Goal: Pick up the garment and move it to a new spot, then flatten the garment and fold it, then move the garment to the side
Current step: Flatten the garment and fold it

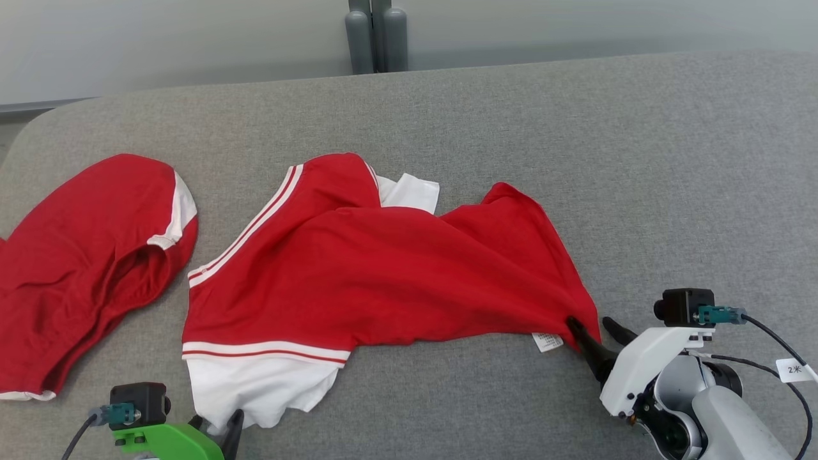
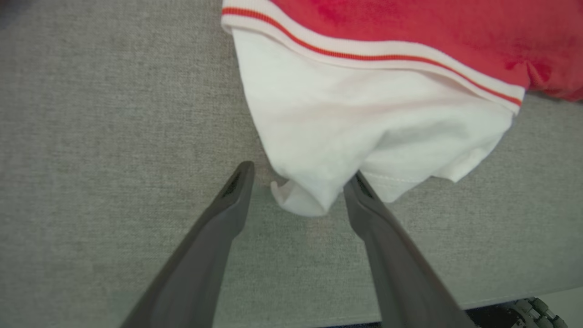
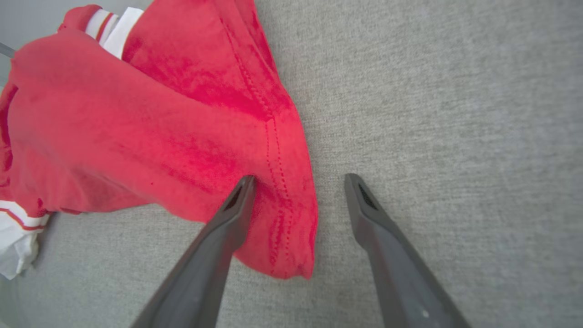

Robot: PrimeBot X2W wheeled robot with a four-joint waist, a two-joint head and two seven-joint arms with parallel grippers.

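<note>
Garment (image 1: 383, 275) crumpled at the middle of the table (image 1: 575, 128). Left end effector (image 2: 301, 173) gapes astride its white sleeve (image 2: 364, 118). Right end effector (image 3: 299, 178) gapes, one finger on the red hem corner (image 3: 291, 237). Neither holds cloth. Risk: closing beside the corner would miss it, or pinch one layer and let it slip.

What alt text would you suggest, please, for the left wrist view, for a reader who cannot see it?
The left gripper, its two long dark fingers spread open, straddles the nearest corner of a white cloth panel on a red garment with white striped trim. Both lie on a grey woven fabric surface.
</note>
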